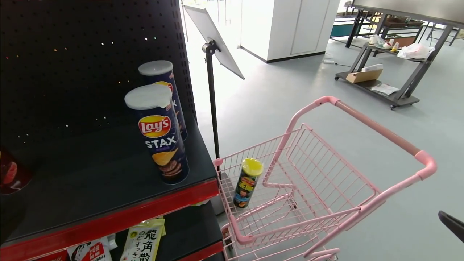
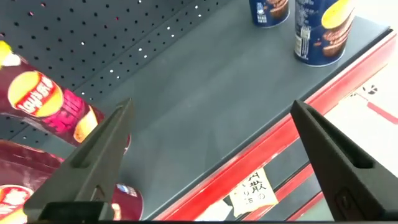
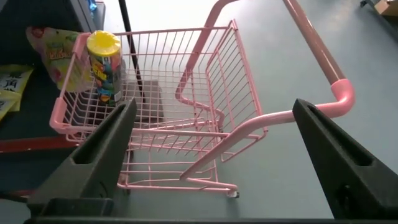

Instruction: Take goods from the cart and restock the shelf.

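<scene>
slim can (image 1: 248, 183), yellow lid, lower centre in pink cart (image 1: 377, 127) | left gripper (image 2: 211, 106), right gripper (image 3: 214, 102): jaws wide

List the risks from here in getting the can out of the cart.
The can is tall and slim, standing in the cart's corner; the open right gripper may tip it against the wire.
The cart is wheeled and might roll if nudged.
Two blue cans stand near the shelf edge; placing another may knock them.
</scene>
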Controlling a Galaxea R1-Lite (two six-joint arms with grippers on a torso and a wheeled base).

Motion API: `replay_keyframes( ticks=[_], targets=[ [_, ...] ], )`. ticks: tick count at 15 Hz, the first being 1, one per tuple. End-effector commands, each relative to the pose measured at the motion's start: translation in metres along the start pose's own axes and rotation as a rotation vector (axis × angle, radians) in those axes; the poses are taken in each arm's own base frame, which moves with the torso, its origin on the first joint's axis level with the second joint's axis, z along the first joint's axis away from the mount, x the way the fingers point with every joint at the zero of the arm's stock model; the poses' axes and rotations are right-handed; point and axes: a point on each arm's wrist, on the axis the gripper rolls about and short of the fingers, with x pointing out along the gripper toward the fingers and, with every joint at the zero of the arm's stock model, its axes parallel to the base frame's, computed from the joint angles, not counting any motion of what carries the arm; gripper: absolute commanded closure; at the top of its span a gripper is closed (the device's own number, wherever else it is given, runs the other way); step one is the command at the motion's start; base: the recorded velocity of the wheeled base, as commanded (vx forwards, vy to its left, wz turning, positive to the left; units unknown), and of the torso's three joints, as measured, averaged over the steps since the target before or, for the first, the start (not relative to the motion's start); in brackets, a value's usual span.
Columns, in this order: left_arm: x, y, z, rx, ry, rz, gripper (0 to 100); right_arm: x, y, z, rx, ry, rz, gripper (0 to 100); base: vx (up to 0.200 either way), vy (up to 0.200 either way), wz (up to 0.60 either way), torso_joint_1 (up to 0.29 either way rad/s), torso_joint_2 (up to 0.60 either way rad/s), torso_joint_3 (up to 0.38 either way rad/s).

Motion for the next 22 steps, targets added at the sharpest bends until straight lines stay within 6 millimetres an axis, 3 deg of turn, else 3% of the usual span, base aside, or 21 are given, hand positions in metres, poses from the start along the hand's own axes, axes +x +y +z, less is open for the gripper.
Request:
replay_keyframes(
  ticks=[1,13,16,18,20,22],
  targets=[
    [0.001,0.0,0.001,-0.001,-0.007,0.004,0,0.001,0.0,-0.002,0.0,0.006,0.001,0,0.0,0.0,0.0,-0.149,0.37,0.222],
    [0.0,0.001,0.004,-0.006,-0.028,0.012,0,0.005,0.0,-0.002,-0.021,0.031,0.009,0,0.0,0.0,0.0,-0.148,0.44,0.285],
    [0.001,0.003,0.007,-0.01,-0.054,0.022,0,0.03,-0.008,0.009,0.007,0.09,-0.027,0,0.0,0.0,0.0,-0.024,0.08,0.057],
    [0.002,0.003,0.007,-0.021,-0.056,0.017,0,0.062,-0.01,0.027,0.062,0.129,0.065,0,0.0,0.0,0.0,0.0,0.0,0.0],
    [0.004,0.003,0.009,-0.062,-0.055,0.001,0,0.088,-0.003,0.04,0.135,0.154,0.168,0,0.0,0.0,0.0,0.0,0.0,0.0],
    [0.013,0.007,0.023,-0.135,-0.054,-0.003,0,0.135,0.018,0.043,0.147,0.208,0.29,0,0.0,0.0,0.0,0.0,0.0,0.0]
  ],
)
